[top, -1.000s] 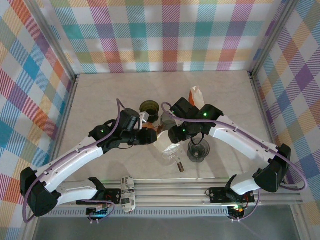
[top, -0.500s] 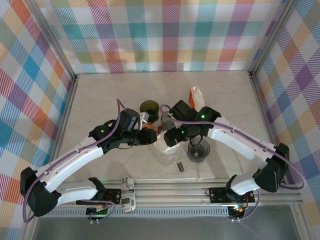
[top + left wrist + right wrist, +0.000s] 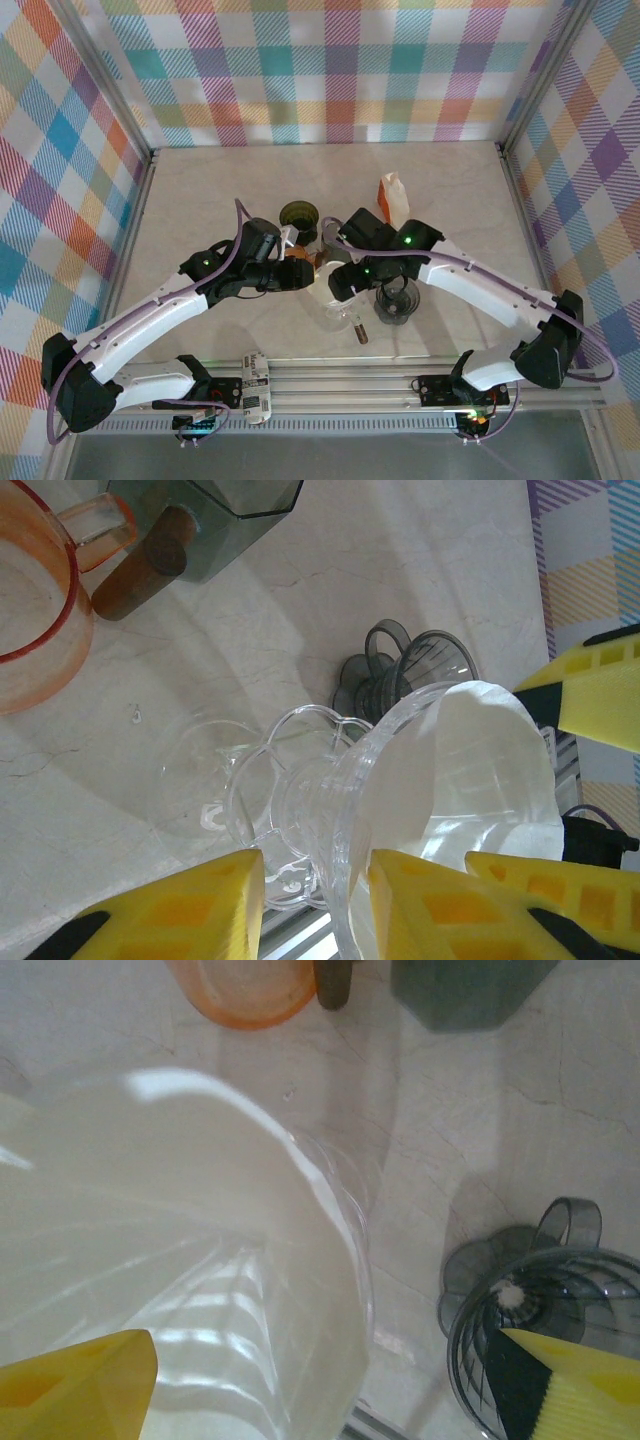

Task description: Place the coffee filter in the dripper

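Drippers number 2: the clear dripper (image 3: 290,820), upright, its rim between my left gripper's part-open fingers, and 1 smoky dripper (image 3: 415,665) standing empty on the table (image 3: 200,200) just beyond it. 1 white coffee filter (image 3: 470,770) lies inside the clear dripper's cone, while my right gripper (image 3: 320,1345) hangs at its mouth, jaws spread wide, holding nothing. 1 orange cup (image 3: 30,630) stands empty nearby.

Two drippers (image 3: 335,810), one filter (image 3: 470,770)

Both arms bend inward, tips close together; left hand (image 3: 302,272) part open, right hand (image 3: 338,285) spread wide.
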Controlling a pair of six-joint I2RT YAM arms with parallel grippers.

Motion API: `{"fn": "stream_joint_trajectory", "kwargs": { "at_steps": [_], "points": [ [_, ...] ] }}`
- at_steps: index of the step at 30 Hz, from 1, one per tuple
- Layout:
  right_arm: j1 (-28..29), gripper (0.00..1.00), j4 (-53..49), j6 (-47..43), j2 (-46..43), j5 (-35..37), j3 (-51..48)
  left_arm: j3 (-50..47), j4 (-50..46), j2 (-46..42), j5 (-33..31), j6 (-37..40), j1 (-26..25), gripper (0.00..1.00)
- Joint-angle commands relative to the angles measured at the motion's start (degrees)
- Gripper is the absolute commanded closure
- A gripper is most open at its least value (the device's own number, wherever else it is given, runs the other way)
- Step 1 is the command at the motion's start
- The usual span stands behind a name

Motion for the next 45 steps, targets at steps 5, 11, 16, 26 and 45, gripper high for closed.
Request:
{"fn": "stream_joint_trajectory", "kwargs": {
  "at_steps": [5,11,16,26,45],
  "points": [
    [-0.6,0.13,-0.45,-0.37,4.09,1.11,3.24,-0.09,0.93,0.49,0.86,0.46,-0.48,0.66],
    [-0.79,0.14,0.76,0.18,3.45,-0.38,-0.36,-0.07,0.94,0.62,0.94,0.42,-0.45,0.65],
    [-0.79,0.14,1.4,0.16,3.62,-0.41,-2.38,0.02,1.01,0.95,1.01,0.36,-0.5,0.65],
    [-0.89,0.14,2.12,0.39,6.5,0.12,-1.51,-0.01,1.0,1.08,1.03,0.32,-0.5,0.65],
    [-0.87,0.14,7.72,0.83,9.31,1.48,-7.01,-0.35,2.25,1.21,1.69,-0.55,-0.5,0.61]
  ]
}}
